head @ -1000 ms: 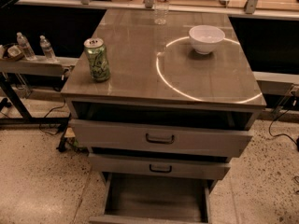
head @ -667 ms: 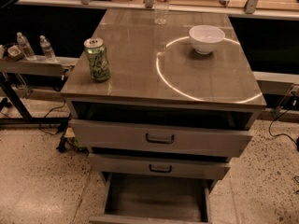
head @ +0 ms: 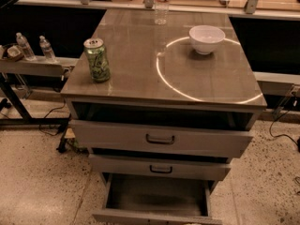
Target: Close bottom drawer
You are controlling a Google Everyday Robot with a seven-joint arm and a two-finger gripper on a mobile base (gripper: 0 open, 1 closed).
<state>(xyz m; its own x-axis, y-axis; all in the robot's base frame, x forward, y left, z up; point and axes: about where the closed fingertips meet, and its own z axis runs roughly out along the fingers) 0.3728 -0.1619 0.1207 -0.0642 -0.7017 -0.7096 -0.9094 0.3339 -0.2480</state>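
One open bottom drawer (head: 157,197), gripper off-frame

One camera, high in front and fairly near, looks down onto the surface (head: 136,55) and bottom drawer (head: 157,197); the end effector is out of frame.

floor (head: 33,186): pale speckled | left shelf (head: 35,65): grey | cabinet top (head: 136,64): bright light ring (head: 157,67)

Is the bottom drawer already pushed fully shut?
No, the bottom drawer is pulled far out with the inside of its grey tray exposed; the gripper is not in view.
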